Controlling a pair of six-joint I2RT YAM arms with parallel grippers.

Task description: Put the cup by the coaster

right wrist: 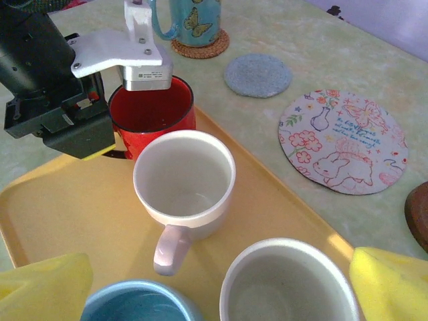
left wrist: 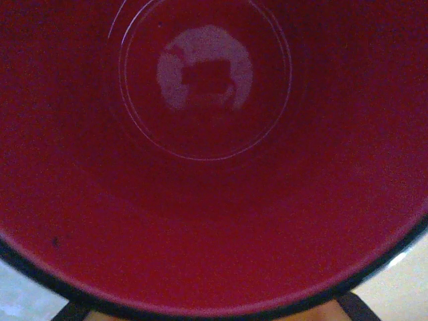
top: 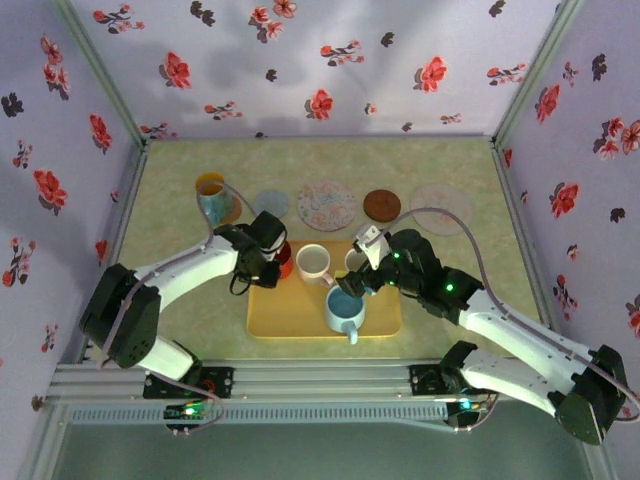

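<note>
At far-left corner of flat yellow tray (right wrist: pixel 67 221): glossy red ceramic cup (right wrist: pixel 150 110)
Left gripper (top: pixel 272 257): over cup's rim, clamp impossible to tell
Right gripper (right wrist: pixel 219 284): spread wide
Handling: likely rigid, slick, breakable; pinch the wall at the rim

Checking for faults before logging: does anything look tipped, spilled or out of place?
Nothing stands out. The red cup and the white cup on the yellow tray stand upright, with no spill visible. The butterfly cup sits upright on its woven coaster.
</note>
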